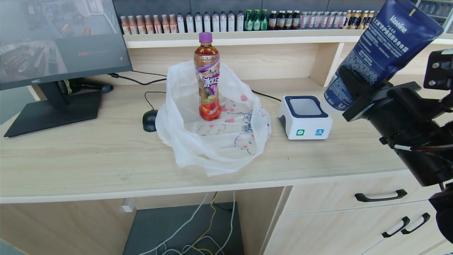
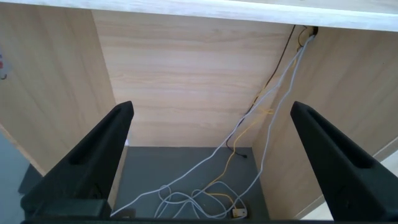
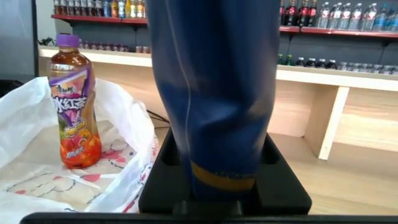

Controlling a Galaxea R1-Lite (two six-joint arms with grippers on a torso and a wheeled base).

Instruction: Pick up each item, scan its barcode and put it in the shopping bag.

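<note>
At the upper left of the head view stands a monitor (image 1: 53, 39), with a mouse (image 1: 150, 120) on the counter (image 1: 70, 159) just left of the shopping bag (image 1: 219, 148); the bag lies open at the centre, and a bottle (image 1: 207, 78) stands upright inside it, so that item looks finished; right of the bag, near but apart, sits the scanner (image 1: 304, 117), its window facing up; at the upper right the right gripper (image 1: 362, 94) is clamped on the lower end of a blue pouch (image 1: 385, 46), held tilted above and right of the scanner; whether the pouch has been scanned I cannot tell, and bagging it is left to do; the left gripper (image 2: 211, 112) hangs below the counter with its fingers wide apart, holding nothing, facing loose cables (image 2: 205, 186).
</note>
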